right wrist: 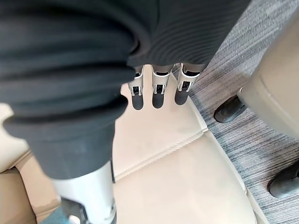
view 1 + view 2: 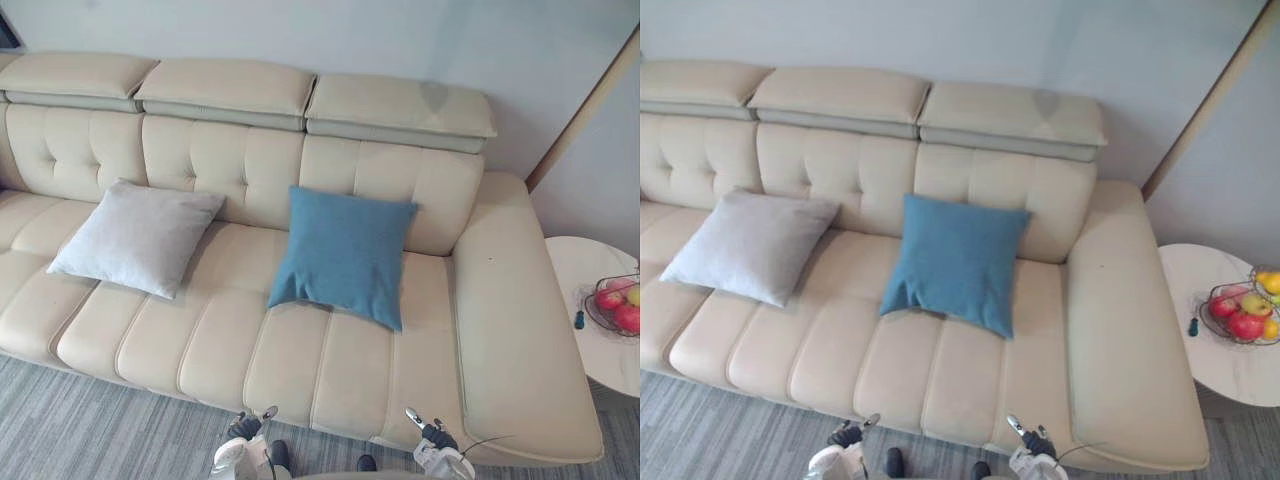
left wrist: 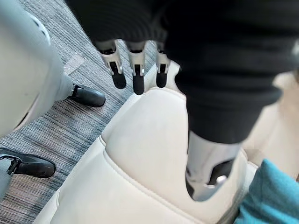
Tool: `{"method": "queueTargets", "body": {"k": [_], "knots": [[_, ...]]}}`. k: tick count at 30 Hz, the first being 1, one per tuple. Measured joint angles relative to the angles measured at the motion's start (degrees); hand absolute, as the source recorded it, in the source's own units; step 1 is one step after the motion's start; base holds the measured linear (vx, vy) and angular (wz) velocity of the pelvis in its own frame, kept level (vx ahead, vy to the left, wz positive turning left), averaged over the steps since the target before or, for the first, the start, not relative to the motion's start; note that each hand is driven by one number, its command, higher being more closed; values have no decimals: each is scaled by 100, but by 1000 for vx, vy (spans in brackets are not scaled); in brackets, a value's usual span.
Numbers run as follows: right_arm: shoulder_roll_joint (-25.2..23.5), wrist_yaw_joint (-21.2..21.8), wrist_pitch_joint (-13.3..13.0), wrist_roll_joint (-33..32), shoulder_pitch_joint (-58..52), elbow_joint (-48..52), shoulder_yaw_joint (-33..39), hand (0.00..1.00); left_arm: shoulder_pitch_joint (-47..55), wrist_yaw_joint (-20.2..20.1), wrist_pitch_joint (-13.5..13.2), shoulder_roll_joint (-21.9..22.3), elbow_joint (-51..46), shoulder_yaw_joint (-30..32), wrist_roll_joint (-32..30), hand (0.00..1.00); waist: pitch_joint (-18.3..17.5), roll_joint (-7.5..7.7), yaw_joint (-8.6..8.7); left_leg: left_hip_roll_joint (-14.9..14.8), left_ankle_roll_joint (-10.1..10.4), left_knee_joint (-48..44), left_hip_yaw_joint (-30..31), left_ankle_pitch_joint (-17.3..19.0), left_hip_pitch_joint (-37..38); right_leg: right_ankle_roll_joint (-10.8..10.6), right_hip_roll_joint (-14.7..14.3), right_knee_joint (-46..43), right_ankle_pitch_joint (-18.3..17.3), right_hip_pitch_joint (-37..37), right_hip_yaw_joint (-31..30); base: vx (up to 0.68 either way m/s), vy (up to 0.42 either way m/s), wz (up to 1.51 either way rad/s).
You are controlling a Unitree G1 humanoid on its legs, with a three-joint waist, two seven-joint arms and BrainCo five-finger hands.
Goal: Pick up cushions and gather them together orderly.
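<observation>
A blue cushion (image 2: pixel 345 255) leans against the back of the cream sofa (image 2: pixel 300 370), near its right end. A light grey cushion (image 2: pixel 135 238) leans to its left, a gap of bare seat between them. My left hand (image 2: pixel 246 426) and right hand (image 2: pixel 428 428) hang low at the sofa's front edge, well short of both cushions. In the left wrist view the left hand (image 3: pixel 135 70) has straight fingers and holds nothing; a corner of the blue cushion (image 3: pixel 271 196) shows there. The right hand (image 1: pixel 156 91) is likewise open and empty over the seat.
A round white side table (image 2: pixel 600 300) stands right of the sofa, carrying a wire basket of fruit (image 2: pixel 615 305). The sofa's wide right armrest (image 2: pixel 520 330) lies between it and the cushions. Grey carpet (image 2: pixel 90 425) runs along the front.
</observation>
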State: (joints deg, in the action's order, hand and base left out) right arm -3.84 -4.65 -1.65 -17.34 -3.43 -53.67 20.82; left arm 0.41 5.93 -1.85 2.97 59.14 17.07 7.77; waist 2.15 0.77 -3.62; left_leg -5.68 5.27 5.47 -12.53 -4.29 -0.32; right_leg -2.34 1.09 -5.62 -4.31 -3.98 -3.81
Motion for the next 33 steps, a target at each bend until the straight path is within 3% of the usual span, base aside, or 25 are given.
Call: {"method": "queueTargets", "body": {"k": [5,7,8,10,12,13,14,15,16,18,21,22,24,28,29,31,32,33], "knots": [[9,4,4,73,7,-37,-205,0,-19,1,-8,-22,-2,-22,-173,0,53,52,-6,5,-53,-302,-175,214,-2,-59,33,-157,7,-17,-160,-15,17,-21],[7,-3,2,156,34,-87,-214,0,-38,6,-6,-47,-45,-36,-196,0,71,111,-1,-51,-156,-885,-211,414,-343,-205,129,-364,-120,-204,-86,-78,11,-1],[12,-6,2,156,55,-104,-209,0,-34,8,-7,-44,-87,-37,-198,0,77,93,-10,-105,-182,-994,-222,429,-469,-146,204,-644,-290,-287,88,-76,4,-3],[27,-6,-3,161,103,-115,-289,0,-23,14,-3,-56,-143,-10,-198,0,131,65,-11,-158,-193,-1095,-173,440,-583,-26,462,-2325,-716,-705,559,-77,-17,8],[18,4,2,161,63,-152,-308,0,20,31,-3,-103,-220,-2,-195,0,89,111,-55,-277,-148,-1339,-46,410,-778,-318,717,-3450,-1008,-598,630,-93,-115,23],[18,3,-2,165,68,-148,-308,0,30,39,-7,-126,-257,-1,-195,0,58,161,-86,-290,-94,-1452,21,361,-879,-367,857,-3615,-1033,-496,606,-88,-219,30],[26,-3,-4,164,88,-146,-303,0,14,45,-5,-151,-291,1,-194,0,33,218,-121,-320,-42,-1668,96,327,-1162,-378,1017,-3539,-1021,-314,522,-134,-297,23],[44,-11,-1,161,156,-148,-296,0,-35,51,-5,-170,-341,0,-192,0,49,235,-185,-411,4,-1940,147,292,-1491,-537,998,-3007,-1194,-117,362,-178,-330,18],[83,-34,4,149,234,-147,-287,0,-90,74,7,-154,-337,-5,-183,0,90,209,-230,-491,39,-2019,211,192,-1643,-505,837,-2705,-1392,13,398,-290,-344,-2],[249,-109,-8,129,344,-134,-284,0,-157,170,-6,10,-333,-46,-90,0,240,-95,-294,-786,54,-1831,281,-257,-1932,-410,561,-2264,-1723,-25,843,-377,-350,1],[453,-259,-4,110,170,-140,-273,0,-182,159,-2,51,-172,-113,37,0,315,-346,-172,-828,111,-1298,372,-932,-1911,-52,461,-2455,-1875,-206,1461,-371,-247,50],[450,-275,0,113,128,-143,-274,0,-194,160,-4,52,-178,-82,58,0,327,-300,-182,-789,149,-1383,321,-802,-1858,50,499,-2449,-1888,-203,1550,-356,-174,47],[430,-284,2,113,126,-152,-282,0,-201,161,-12,12,-225,-14,81,0,399,-145,-189,-662,159,-2133,232,12,-1760,248,623,-2347,-1788,-229,1718,-235,-92,1],[423,-263,3,114,217,-366,-298,0,-206,153,-21,-2,-254,-14,81,0,418,-28,-194,-626,17,-3710,662,1181,-1672,189,630,-2112,-1426,-307,1546,-201,68,-22],[415,-260,20,116,217,-401,-302,0,-201,146,-18,-2,-220,-16,81,0,406,-23,-192,-624,64,-3893,708,1446,-1474,125,628,-2033,-1318,-300,1453,-144,183,-40],[406,-252,64,137,211,-412,-277,0,-191,131,11,27,-164,-15,79,0,328,-109,-145,-597,163,-3412,633,1737,-1124,-57,592,-1852,-1141,-291,1322,-123,267,-26],[328,-242,95,150,201,-457,-230,0,-140,122,29,-27,-121,-18,77,0,212,-4,-109,-497,239,-2828,506,1784,-921,-179,603,-1630,-1028,-301,1235,-112,321,-19],[152,-202,131,161,139,-478,-131,0,-79,124,67,-129,-130,-19,63,0,75,146,-67,-327,137,-2383,379,1524,-826,-161,688,-1238,-788,-263,1150,-49,202,-16]]}}
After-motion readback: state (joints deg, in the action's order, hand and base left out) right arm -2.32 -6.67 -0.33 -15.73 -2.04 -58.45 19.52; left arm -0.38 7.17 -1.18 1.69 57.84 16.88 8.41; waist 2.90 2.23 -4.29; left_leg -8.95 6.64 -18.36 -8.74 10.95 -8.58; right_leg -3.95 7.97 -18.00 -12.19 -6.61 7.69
